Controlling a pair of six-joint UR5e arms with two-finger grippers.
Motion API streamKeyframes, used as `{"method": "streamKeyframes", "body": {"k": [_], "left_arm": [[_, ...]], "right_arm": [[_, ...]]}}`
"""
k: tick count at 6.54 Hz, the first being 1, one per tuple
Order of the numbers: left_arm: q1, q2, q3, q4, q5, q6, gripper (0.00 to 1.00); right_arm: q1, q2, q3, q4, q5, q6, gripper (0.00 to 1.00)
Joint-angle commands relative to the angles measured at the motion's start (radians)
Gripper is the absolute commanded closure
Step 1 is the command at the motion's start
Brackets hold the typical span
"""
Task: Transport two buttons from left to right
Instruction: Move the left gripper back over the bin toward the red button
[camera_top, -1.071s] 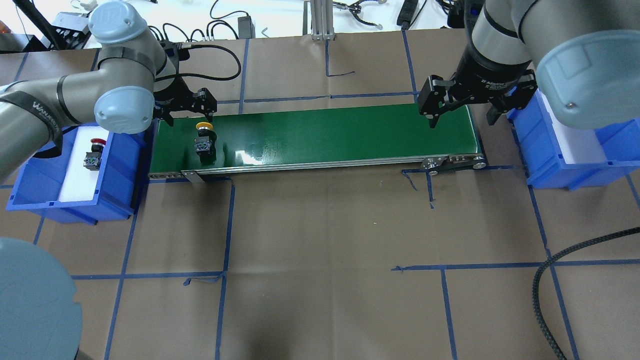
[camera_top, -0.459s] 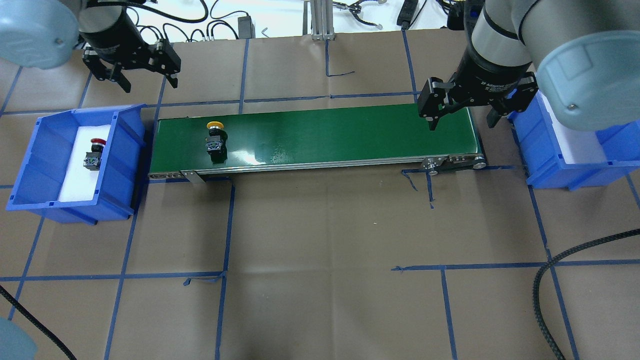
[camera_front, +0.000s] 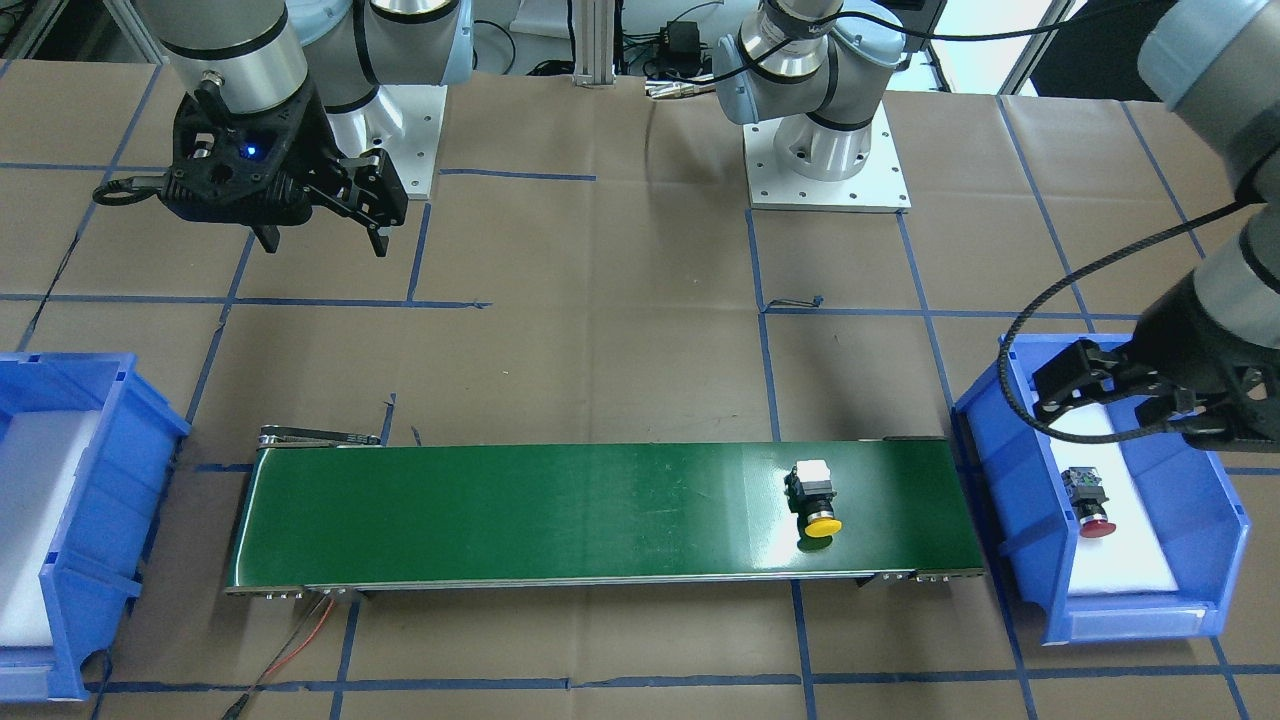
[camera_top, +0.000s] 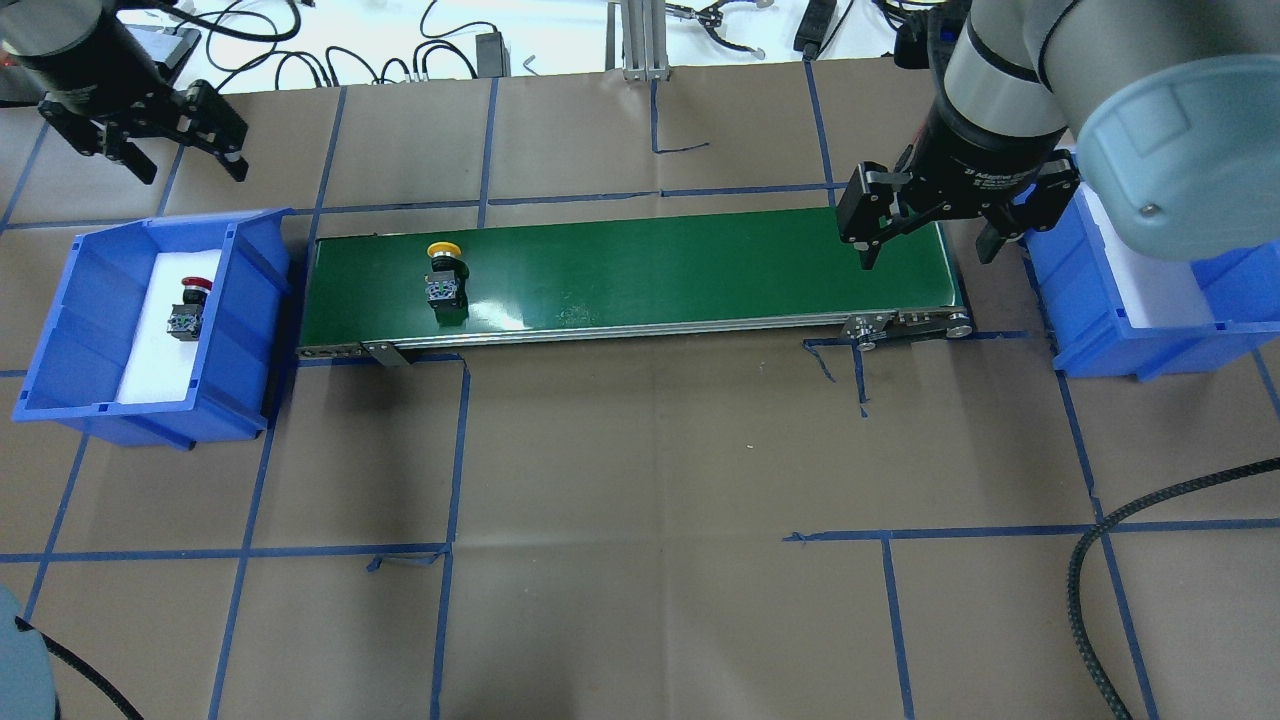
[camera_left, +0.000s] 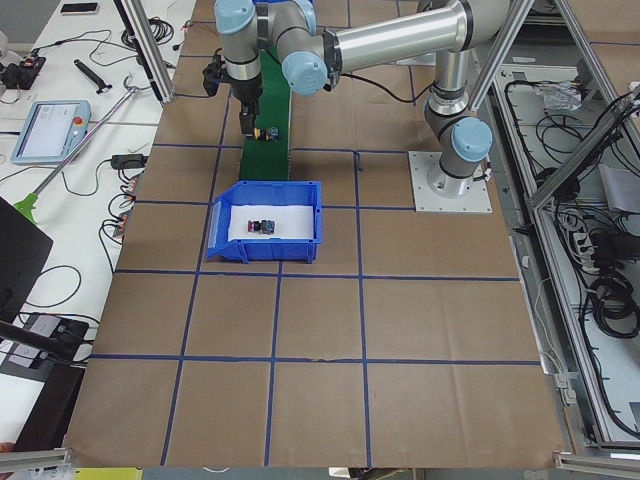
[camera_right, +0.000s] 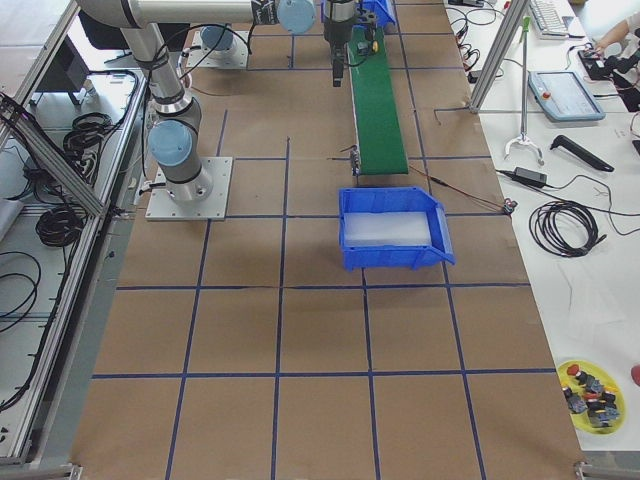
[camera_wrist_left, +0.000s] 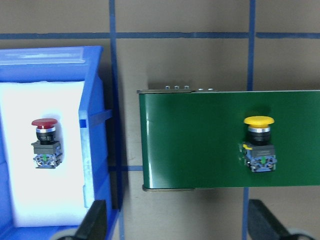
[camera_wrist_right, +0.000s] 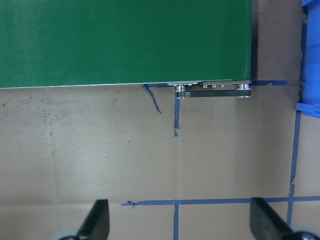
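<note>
The yellow-capped button lies on the left part of the green conveyor belt; it also shows in the front view and the left wrist view. The red-capped button lies on white foam in the left blue bin, also seen in the front view and the left wrist view. My left gripper is open and empty, high above the belt's left end. My right gripper is open and empty over the bare table on the near side of the belt's right end.
The right blue bin with white foam stands past the belt's right end and holds no button. A black braided cable lies at the near right. The arm bases stand on the robot's side. Blue tape lines cross the brown table.
My left gripper has risen from beside the yellow button and swung left, to above the belt's left end. The yellow button has moved a little to the right on the belt. The right gripper has barely moved.
</note>
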Motion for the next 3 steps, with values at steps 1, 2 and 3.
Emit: {"method": "streamKeyframes", "body": {"k": [1, 2, 3], "left_arm": [[0.163, -0.01, -0.015, -0.002, 0.0, 0.145, 0.01], [0.197, -0.01, -0.047, 0.006, 0.003, 0.188, 0.01], [0.207, -0.007, -0.087, 0.053, 0.006, 0.195, 0.01]], "right_arm": [[0.0, 0.003, -0.002, -0.003, 0.001, 0.002, 0.0], [0.0, 0.004, -0.004, -0.005, 0.001, 0.006, 0.0], [0.001, 0.004, 0.004, -0.005, 0.0, 0.004, 0.0]]}}
